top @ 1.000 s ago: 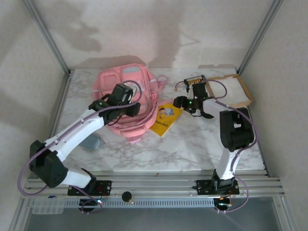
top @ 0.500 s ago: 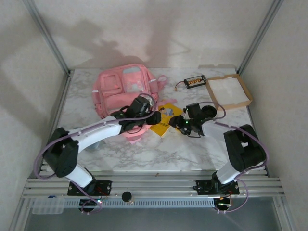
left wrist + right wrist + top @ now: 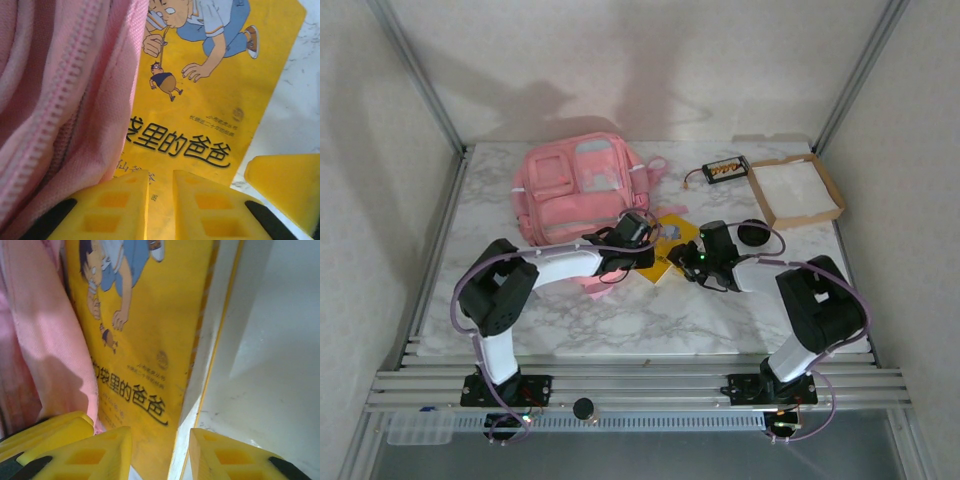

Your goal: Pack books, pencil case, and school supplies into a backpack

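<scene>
Backpack [image 3: 575,190] comes first: pink and bulky in the upper left of the top view, its lower fabric lapping over the yellow book [image 3: 672,233] at frame centre. The book's long axis slants from upper right to lower left, and both my grippers crowd its lower end. My right gripper [image 3: 160,450] stands with jaws apart astride the book's right edge; my left gripper [image 3: 160,200] is nearly closed at the bottom edge, though whether it nips the cover I cannot tell
</scene>
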